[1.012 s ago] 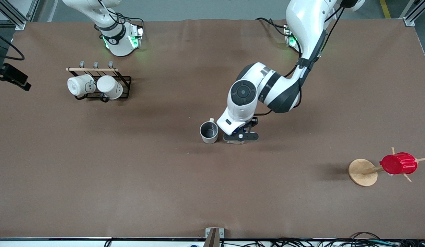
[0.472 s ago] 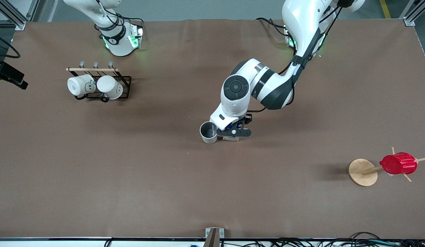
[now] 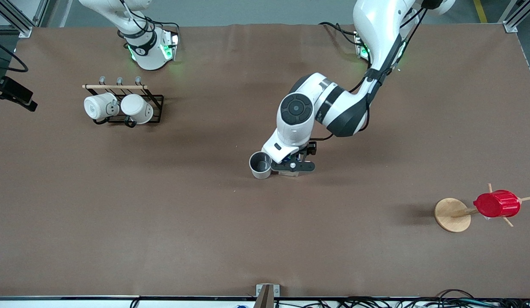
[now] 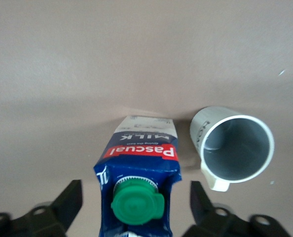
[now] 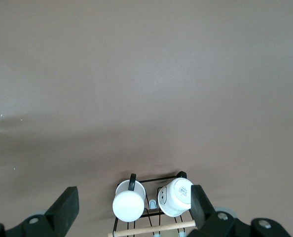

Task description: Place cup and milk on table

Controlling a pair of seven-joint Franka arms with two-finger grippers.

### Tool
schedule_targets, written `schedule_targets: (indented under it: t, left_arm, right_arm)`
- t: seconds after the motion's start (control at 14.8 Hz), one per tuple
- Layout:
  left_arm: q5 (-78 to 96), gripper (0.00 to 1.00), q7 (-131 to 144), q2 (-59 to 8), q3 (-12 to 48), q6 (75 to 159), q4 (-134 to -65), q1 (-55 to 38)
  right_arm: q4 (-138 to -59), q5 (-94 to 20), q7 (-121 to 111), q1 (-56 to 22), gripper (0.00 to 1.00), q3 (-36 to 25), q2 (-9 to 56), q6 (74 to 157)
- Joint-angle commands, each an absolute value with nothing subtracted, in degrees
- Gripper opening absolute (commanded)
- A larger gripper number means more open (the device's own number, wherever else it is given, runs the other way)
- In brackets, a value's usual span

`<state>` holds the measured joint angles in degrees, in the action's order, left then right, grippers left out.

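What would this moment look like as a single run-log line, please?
left gripper: open, astride milk | milk: upright on table, beside cup | right gripper: open, waiting above mug rack

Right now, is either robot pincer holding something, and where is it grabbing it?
Nothing is held. The left pincer is open, its fingers apart from the sides of the dark blue milk carton. The right pincer is open over the brown table.

Cup (image 3: 260, 165) just beside milk (image 4: 139, 170) — on table (image 3: 162, 222).
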<state>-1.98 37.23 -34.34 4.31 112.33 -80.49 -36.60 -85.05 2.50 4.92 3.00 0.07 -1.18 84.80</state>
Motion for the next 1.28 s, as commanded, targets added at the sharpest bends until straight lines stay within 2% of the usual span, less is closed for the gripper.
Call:
schedule_targets:
  t: [0.0,0.13,0.27,0.61,0.88,1.21]
  left_arm:
    - [-1.9,1.0,37.6,-27.8,4.4,109.4,-81.0,-35.6]
    - [-2.2,1.0,38.3,-25.1,4.2,105.1,-81.2,-34.5]
    - [-2.9,1.0,38.5,-22.4,4.0,104.4,-82.8,-32.0]
    - [-3.0,1.0,34.6,-13.3,4.3,104.7,-90.4,-24.9]
    - [-2.8,1.0,28.2,-4.7,4.4,106.6,-99.0,-19.5]
    - [-2.1,1.0,24.2,-0.5,4.3,105.1,-99.1,-15.3]
  right_arm:
    - [-85.3,1.3,4.4,3.4,1.0,0.2,-1.6,84.7]
    - [-85.3,1.3,4.4,3.4,1.0,0.3,-1.6,84.7]
    - [-85.3,1.3,4.4,3.3,1.0,0.3,-1.6,84.7]
    - [-85.3,1.3,4.4,2.9,1.0,0.1,-1.6,84.6]
    - [-85.3,1.3,4.4,2.9,1.0,0.1,-1.6,84.6]
    - [-85.4,1.3,4.5,2.8,1.0,0.2,-1.6,84.5]
